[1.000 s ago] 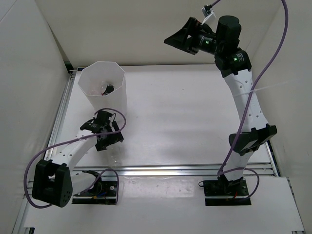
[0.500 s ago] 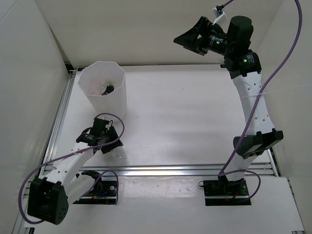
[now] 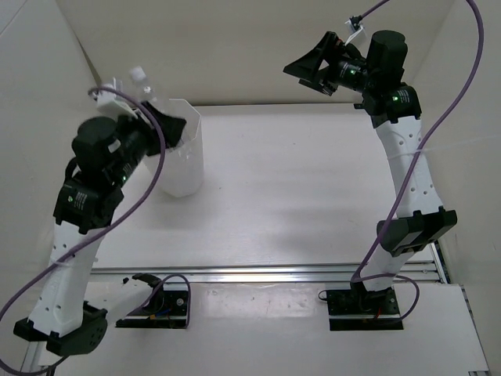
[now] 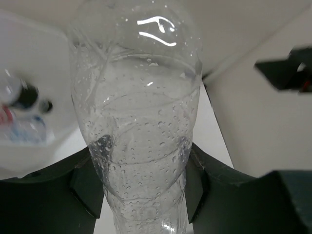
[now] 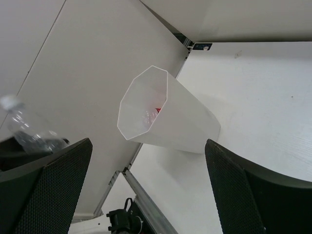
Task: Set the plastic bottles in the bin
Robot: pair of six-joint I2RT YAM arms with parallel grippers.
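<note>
Top external view: the left arm stands tall, elbow bent, with its left tool up at the near-left rim of the bin. The tool is clamped on the plain bottle, one finger pressed against each side of its lower body. The bottle's white cap points up and away toward the back wall. It is in the air beside the rim, not inside. The right arm reaches high over the far right of the table, its right tool spread wide and holding nothing, facing the bin from well apart.

The bin stands upright at the table's far left. Inside it lie other bottles: a black cap and patches of red and blue show, all blurred.

The held bottle is clear, ribbed, unlabelled, and beaded with droplets inside.
</note>
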